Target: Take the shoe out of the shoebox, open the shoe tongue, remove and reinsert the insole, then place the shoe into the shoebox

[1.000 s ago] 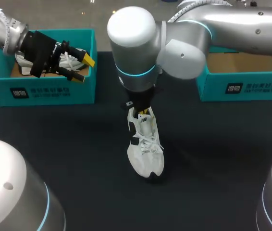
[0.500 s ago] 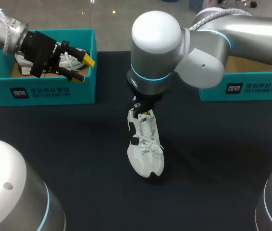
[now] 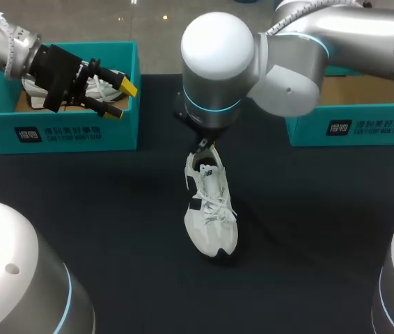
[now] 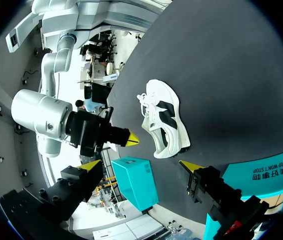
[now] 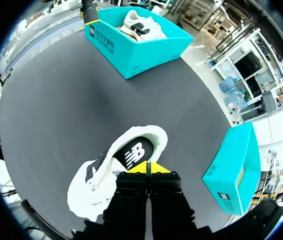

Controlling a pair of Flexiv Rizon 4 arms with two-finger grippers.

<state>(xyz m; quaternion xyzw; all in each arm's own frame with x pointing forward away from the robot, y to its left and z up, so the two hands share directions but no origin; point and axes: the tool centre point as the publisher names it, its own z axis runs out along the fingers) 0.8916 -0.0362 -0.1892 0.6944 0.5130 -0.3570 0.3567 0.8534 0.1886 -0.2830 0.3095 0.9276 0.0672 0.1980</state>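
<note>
The shoe [image 3: 209,209] stands on the table [image 3: 79,209], its long side running near to far: toe near, heel far. The right gripper [image 5: 149,167], fingers pressed together, is just above the heel. The left gripper [image 3: 122,101], spread wide, hangs over the left box [image 3: 79,129].

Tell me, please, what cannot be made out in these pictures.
Right pincer: head view, the right arm hides most of it.
Whether it touches the shoe: right wrist view, the pincer itself covers the spot.
Right shoebox inside: head view, partly under that arm.
</note>
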